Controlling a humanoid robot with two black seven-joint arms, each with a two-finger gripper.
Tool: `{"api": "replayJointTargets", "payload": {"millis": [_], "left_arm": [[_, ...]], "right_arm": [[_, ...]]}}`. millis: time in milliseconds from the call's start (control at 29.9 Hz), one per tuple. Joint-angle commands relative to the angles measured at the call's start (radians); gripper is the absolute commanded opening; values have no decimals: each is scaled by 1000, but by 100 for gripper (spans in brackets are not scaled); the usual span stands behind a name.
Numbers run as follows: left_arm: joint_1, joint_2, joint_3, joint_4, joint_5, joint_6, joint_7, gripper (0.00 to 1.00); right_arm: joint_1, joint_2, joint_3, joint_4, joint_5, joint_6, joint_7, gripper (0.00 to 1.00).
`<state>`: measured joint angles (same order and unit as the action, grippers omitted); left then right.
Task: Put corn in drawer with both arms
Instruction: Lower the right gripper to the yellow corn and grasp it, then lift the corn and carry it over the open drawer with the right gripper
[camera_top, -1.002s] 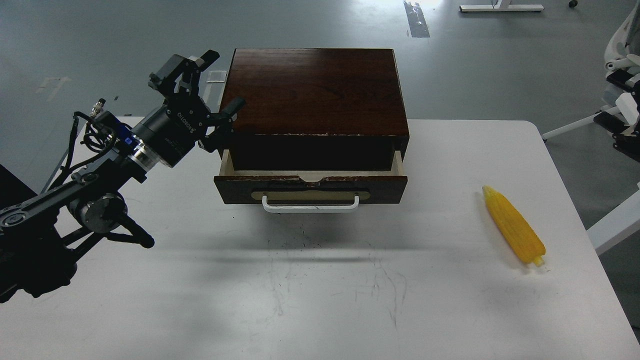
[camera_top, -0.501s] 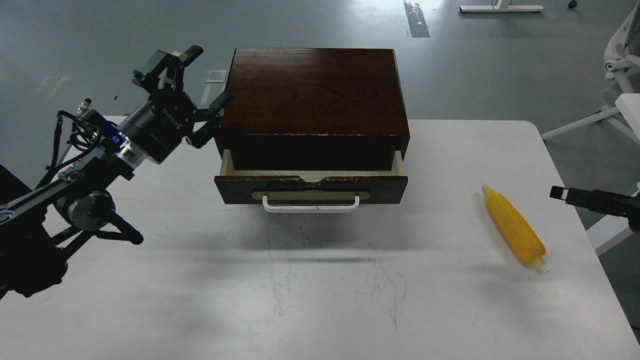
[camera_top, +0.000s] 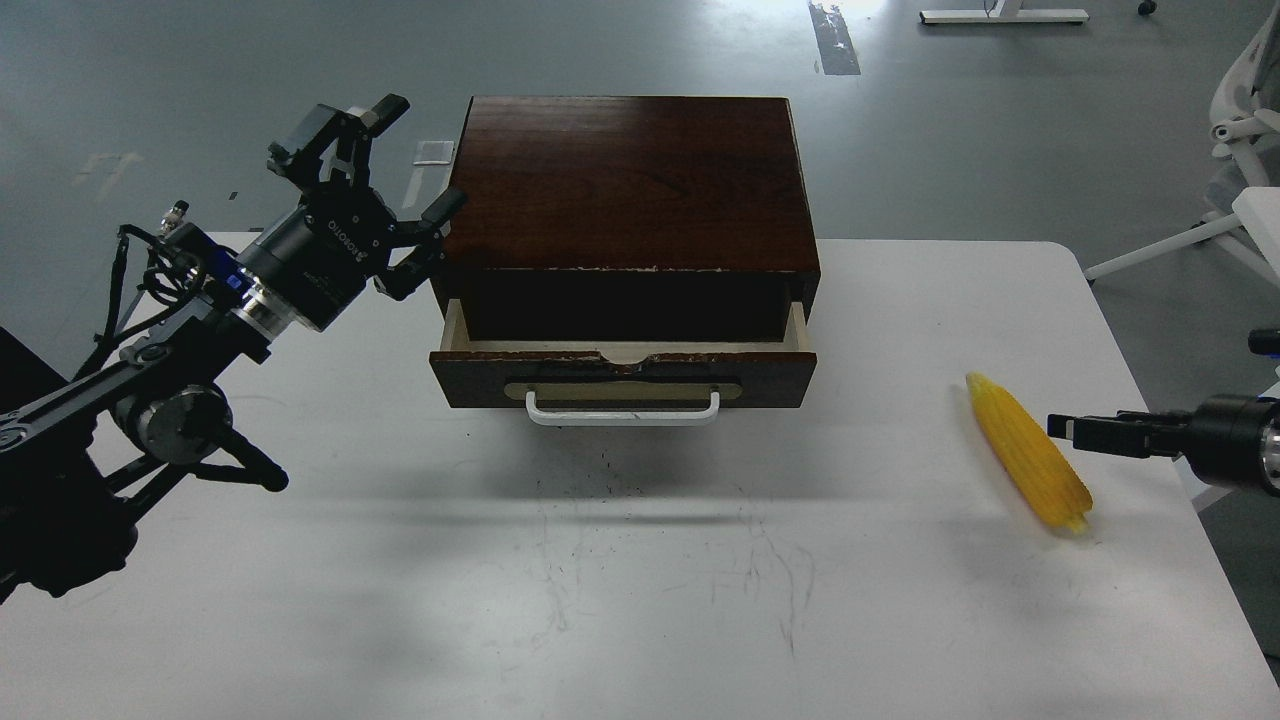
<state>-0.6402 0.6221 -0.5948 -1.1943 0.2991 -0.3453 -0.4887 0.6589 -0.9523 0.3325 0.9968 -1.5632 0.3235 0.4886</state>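
Because the corn (camera_top: 1028, 463) looks like a hard, light plastic toy with bumpy rows, it is judged to be stiff and a little slippery, so it is best held across its thick middle. It is seen as bright yellow, long, and pointed at one end. It is laid flat on the white table (camera_top: 640, 600), well to the right of the drawer (camera_top: 622, 378), which is pulled part way out. The right gripper (camera_top: 1075, 433) is placed just beside the corn; how wide it is spread cannot be told. The left gripper (camera_top: 400, 190) is spread wide near the dark box (camera_top: 625, 180), and nothing is held.
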Motion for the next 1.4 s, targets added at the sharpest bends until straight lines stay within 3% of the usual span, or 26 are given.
{"api": "replayJointTargets", "payload": {"millis": [0,368,535,802,869,1136,1370], "left_arm": [[2,1,0,-1,0,0,0,99],[5,-1,0,-1,0,0,0,99],[7,-1,0,-1,0,0,0,99],[7,-1,0,-2,0,0,0,99],[7,-1,0,-2,0,0,0,99],[7,-1,0,-2,0,0,0,99],[7,-4,-13,-1,0,0,0,99]], "right_arm": [[1,24,-16,-9,0,0,0,100],[1,102,-78,-87,0,-70,0,99],[-1,124,-92,-112,0,-80,0,93],[-7,127,-93,-112,2,-95,0,46],[-7,136,-93,-110,2,-95,0,41],[2,147,-90,-90,6,-95,0,38],[163,41,-87,101,6,-77,0,39]]}}
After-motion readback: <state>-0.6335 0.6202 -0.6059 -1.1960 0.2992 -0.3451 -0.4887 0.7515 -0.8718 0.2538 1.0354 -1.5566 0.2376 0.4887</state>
